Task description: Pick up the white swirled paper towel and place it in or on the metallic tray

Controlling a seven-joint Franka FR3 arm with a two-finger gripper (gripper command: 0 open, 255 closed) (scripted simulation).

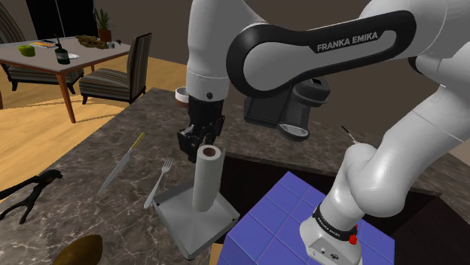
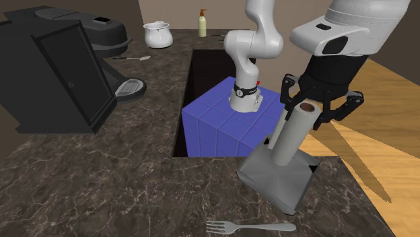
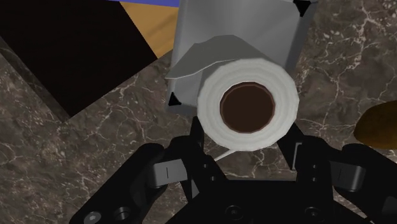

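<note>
The white paper towel roll stands upright on the grey metallic tray, which lies on the dark marble counter. My gripper holds the roll's top end, closed on it. In the second exterior view its fingers press against the roll on both sides over the tray. Seen from the wrist, the roll's brown core faces me with the gripper straddling it, and the tray lies beneath with a loose sheet flap hanging off the roll.
A fork and a knife lie on the counter beside the tray. The blue tiled stand sits in a dark recess close to the tray. Black tongs and a brown object are near the counter's edge.
</note>
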